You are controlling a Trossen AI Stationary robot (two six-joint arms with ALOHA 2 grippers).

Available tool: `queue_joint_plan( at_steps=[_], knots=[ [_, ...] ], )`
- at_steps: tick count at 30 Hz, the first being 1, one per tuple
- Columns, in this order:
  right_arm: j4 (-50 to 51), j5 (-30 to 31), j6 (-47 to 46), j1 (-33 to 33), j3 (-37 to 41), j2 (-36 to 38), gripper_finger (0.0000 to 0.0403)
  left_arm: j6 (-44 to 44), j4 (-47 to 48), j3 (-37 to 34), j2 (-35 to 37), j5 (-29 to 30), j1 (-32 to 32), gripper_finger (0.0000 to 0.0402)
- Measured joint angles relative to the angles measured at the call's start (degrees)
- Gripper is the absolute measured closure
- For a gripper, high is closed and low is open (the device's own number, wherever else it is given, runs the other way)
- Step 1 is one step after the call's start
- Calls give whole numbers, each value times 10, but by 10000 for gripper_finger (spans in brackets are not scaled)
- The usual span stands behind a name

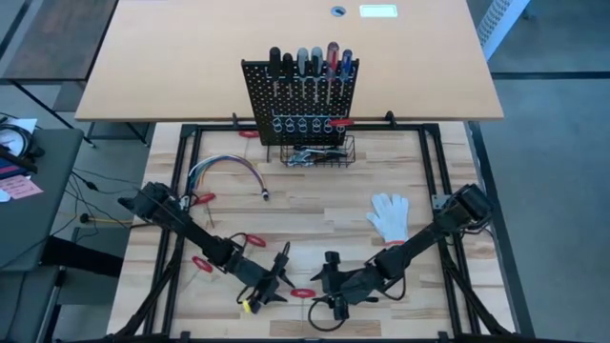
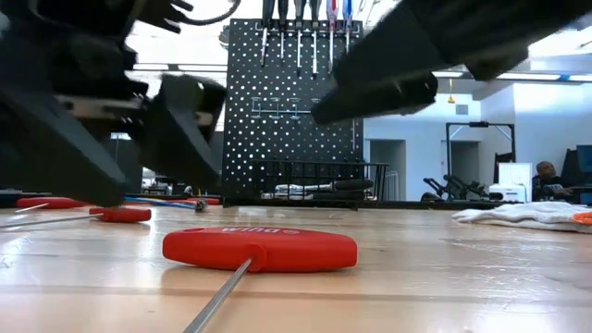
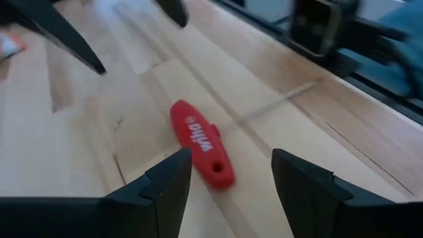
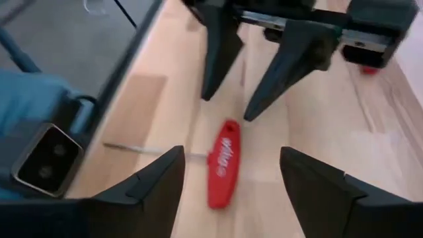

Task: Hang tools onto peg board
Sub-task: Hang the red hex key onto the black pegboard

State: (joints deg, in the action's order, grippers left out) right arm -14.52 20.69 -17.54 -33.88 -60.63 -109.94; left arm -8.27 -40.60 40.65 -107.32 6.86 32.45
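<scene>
Both end effectors, left (image 1: 278,276) and right (image 1: 322,283), agape and empty either side of red-handled screwdriver (image 1: 303,292).

left gripper (image 1: 282,283), right gripper (image 1: 320,288) — fingers spread, facing

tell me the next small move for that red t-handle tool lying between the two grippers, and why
Probably lower the left gripper over the red T-handle tool and close. Its fingers are open and empty just above the handle, which lies flat on the table.

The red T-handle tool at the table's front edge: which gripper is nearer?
Roughly equal. The left gripper hovers open to its left, the right gripper open to its right; the red T-handle tool lies between them, untouched.
</scene>
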Motion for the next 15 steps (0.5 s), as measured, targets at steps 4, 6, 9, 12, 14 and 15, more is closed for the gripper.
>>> queue_joint_plan(
  at_steps=[4,6,9,12,14,15],
  knots=[
    [26,0,-4,3,-10,-2,143,29,3,29,-36,20,-1,196],
    [22,0,-5,2,-15,-1,143,42,2,45,-51,38,1,196],
    [16,1,-17,-2,-16,1,143,66,37,69,-65,82,2,196],
    [19,1,-25,-11,-19,-1,143,96,88,90,-68,113,2,196],
    [13,2,-35,-16,-22,0,143,109,104,96,-68,115,1,196],
    [12,2,-40,-20,-22,0,143,111,108,97,-67,113,0,196]
  ],
)
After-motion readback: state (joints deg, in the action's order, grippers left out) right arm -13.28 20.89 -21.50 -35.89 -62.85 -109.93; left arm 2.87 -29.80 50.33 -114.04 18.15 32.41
